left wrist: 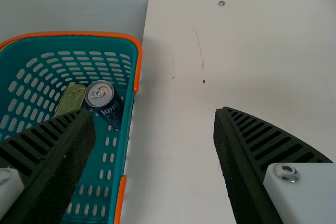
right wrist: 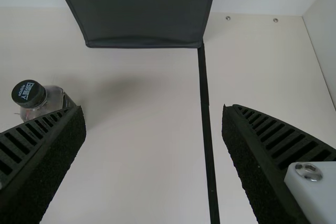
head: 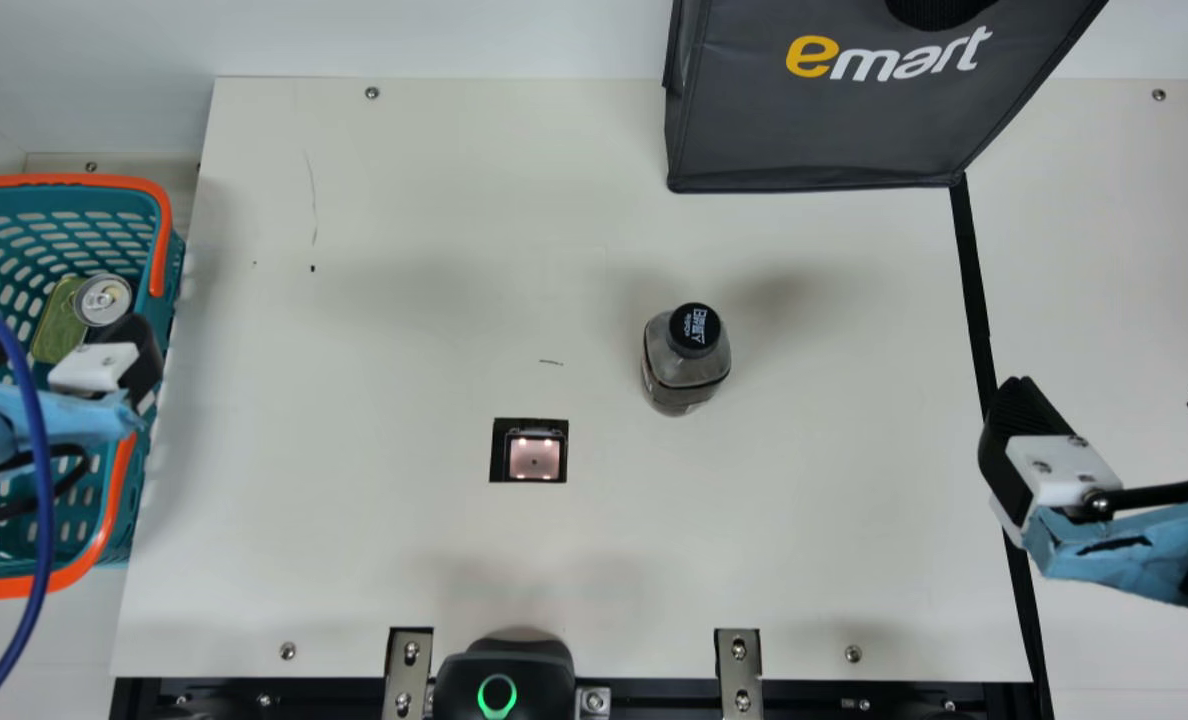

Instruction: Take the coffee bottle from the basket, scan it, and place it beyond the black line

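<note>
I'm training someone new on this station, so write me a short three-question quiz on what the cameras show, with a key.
1. True or false: the coffee bottle stands upright, short of the black line.

2. Multiple choice: inside the basket, what is beside the green tin?
A) the shopping bag
B) a blue can
C) the coffee bottle

3. Fill in the blank: the left gripper and the right gripper both have their fingers ____, with nothing held between them.

Key: 1 true; 2 B; 3 open (apart).
</note>
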